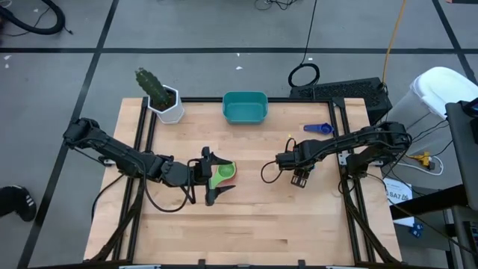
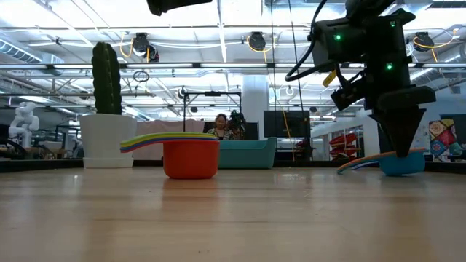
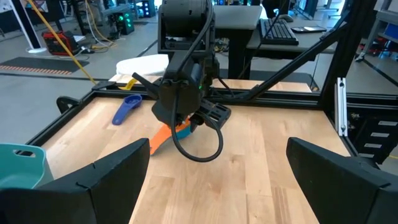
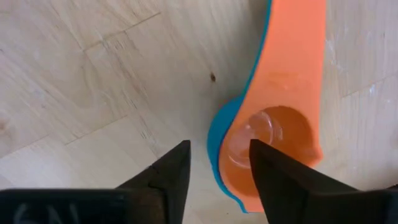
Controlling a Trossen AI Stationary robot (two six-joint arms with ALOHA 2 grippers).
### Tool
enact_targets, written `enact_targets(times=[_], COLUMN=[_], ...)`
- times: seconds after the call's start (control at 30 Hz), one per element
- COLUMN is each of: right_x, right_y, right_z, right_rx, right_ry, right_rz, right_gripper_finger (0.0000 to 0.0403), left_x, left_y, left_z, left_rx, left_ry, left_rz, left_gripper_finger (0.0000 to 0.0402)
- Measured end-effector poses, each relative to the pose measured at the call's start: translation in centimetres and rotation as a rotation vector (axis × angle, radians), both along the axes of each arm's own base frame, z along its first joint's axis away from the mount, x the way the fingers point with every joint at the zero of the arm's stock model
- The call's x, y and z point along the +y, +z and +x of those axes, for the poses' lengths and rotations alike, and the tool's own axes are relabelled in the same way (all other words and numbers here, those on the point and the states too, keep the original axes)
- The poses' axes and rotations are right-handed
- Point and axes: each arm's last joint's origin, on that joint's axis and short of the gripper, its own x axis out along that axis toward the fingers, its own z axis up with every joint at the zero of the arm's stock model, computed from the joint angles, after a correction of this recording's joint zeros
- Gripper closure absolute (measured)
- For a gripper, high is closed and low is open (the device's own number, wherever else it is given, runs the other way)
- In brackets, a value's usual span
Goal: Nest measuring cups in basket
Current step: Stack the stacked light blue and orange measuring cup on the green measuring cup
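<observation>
Right end effector (image 4: 214, 165), fingers parted and grasping nothing, hangs directly over the orange cup (image 4: 273, 134) nested in a blue one, handle pointing away.

a light wooden table (image 1: 246, 224) with a dark metal frame (image 1: 351, 172) is standing on a grey floor (image 1: 187, 30) that is crossed by dark lines. a black cable loop (image 1: 304, 75) and a yellow cable (image 1: 390, 37) are lying on the floor behind the table, beside a large black box (image 1: 343, 91). a white pot with a green cactus (image 1: 160, 97) is sitting at the far left corner of the table. in the low view, ceiling lights (image 2: 65, 14) are shining over pipes and beams, and a person (image 2: 220, 126) is sitting far behind.
</observation>
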Motion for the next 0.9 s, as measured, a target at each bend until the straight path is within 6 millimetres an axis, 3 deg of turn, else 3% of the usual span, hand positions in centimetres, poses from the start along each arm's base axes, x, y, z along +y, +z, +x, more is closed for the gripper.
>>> enact_targets(times=[0.23, 0.5, 0.6, 0.73, 0.9], right_x=[0.0, -0.1, -0.2, -0.4, -0.5], right_y=[-0.2, -2.9, -3.0, -3.0, -3.0], right_z=[-0.1, -1.7, -1.8, -1.6, -0.7], right_rx=[0.0, 0.014, 0.026, 0.003, -0.068], right_ry=[0.0, 0.013, 0.026, 0.071, 0.15], right_rz=[0.0, -0.03, -0.054, -0.049, -0.091], right_gripper_finger=[0.0232, 0.0239, 0.0273, 0.0377, 0.0396], left_x=[0.0, 0.0, 0.0, 0.0, 0.0], left_y=[0.0, 0.0, 0.0, 0.0, 0.0], left_z=[0.0, 0.0, 0.0, 0.0, 0.0], left_rx=[0.0, 0.0, 0.0, -0.001, -0.002], left_ry=[0.0, 0.0, 0.001, 0.002, 0.004], left_rz=[0.0, 0.0, -0.001, -0.006, -0.015], left_gripper_finger=[0.0023, 0.0023, 0.0023, 0.0023, 0.0023])
